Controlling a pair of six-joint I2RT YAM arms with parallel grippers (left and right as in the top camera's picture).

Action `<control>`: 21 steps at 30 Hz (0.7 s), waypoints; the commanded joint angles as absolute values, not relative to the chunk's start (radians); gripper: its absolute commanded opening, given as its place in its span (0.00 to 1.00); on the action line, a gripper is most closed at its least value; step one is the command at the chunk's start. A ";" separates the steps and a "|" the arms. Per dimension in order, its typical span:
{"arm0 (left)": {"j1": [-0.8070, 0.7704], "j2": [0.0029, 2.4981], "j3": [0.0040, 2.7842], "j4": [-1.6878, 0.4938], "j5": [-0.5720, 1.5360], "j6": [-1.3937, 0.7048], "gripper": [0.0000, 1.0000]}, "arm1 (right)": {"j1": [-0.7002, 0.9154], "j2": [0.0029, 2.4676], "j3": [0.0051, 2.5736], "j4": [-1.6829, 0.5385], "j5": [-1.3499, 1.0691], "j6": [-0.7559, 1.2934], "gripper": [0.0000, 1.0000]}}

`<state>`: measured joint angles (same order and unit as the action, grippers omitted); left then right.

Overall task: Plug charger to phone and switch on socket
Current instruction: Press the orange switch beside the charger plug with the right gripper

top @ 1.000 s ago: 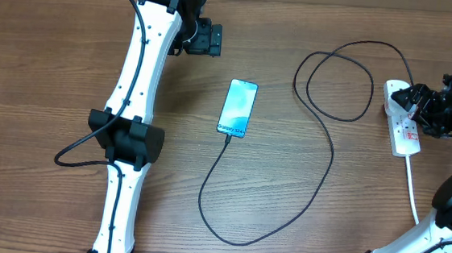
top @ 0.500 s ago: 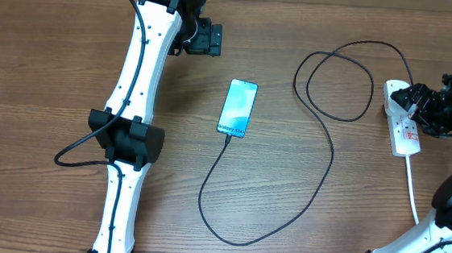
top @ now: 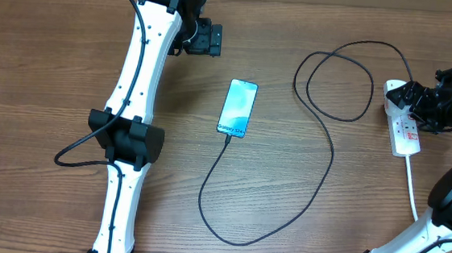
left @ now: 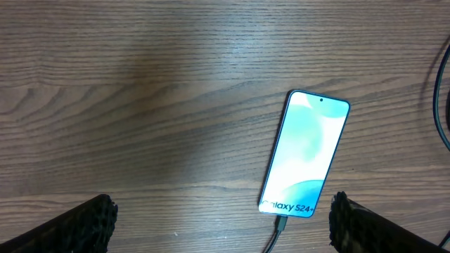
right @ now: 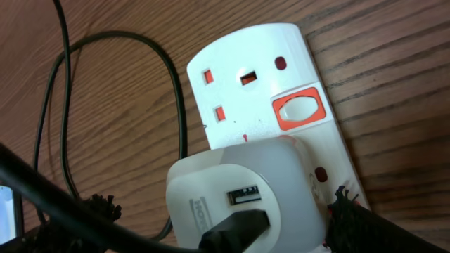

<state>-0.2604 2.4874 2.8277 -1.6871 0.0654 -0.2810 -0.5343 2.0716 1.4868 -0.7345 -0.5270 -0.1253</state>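
The phone (top: 237, 108) lies screen up mid-table, its light-blue screen lit. The charger cable (top: 333, 151) has its tip in the phone's near end and loops right to the socket (top: 404, 132), a white power strip. In the left wrist view the phone (left: 305, 153) lies ahead, with the connector (left: 280, 225) plugged in. My left gripper (left: 225, 228) is open and empty, hovering at the far side (top: 205, 37). My right gripper (top: 424, 100) is open over the strip's far end. In the right wrist view its fingers (right: 225, 218) straddle a white adapter (right: 246, 186) seated in the strip (right: 253, 63), next to an orange-rimmed switch (right: 300, 109).
The strip's thick white cord (top: 412, 190) runs toward the near edge at the right. The cable's loops (right: 176, 91) lie just left of the strip. My left arm (top: 129, 119) stretches across the table's left side. The wooden table surrounds the phone.
My right gripper has shifted slightly to the left over the power strip. The phone, cable and left arm have not moved.
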 commanded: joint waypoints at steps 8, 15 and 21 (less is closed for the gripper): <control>-0.258 2.489 2.847 -1.689 0.051 -0.266 1.00 | -0.515 2.088 1.491 -0.753 -0.524 -0.084 1.00; -0.258 2.489 2.847 -1.689 0.051 -0.266 1.00 | -0.515 2.088 1.491 -0.757 -0.524 -0.076 1.00; -0.258 2.489 2.847 -1.689 0.051 -0.266 1.00 | -0.515 2.088 1.491 -0.765 -0.525 -0.052 1.00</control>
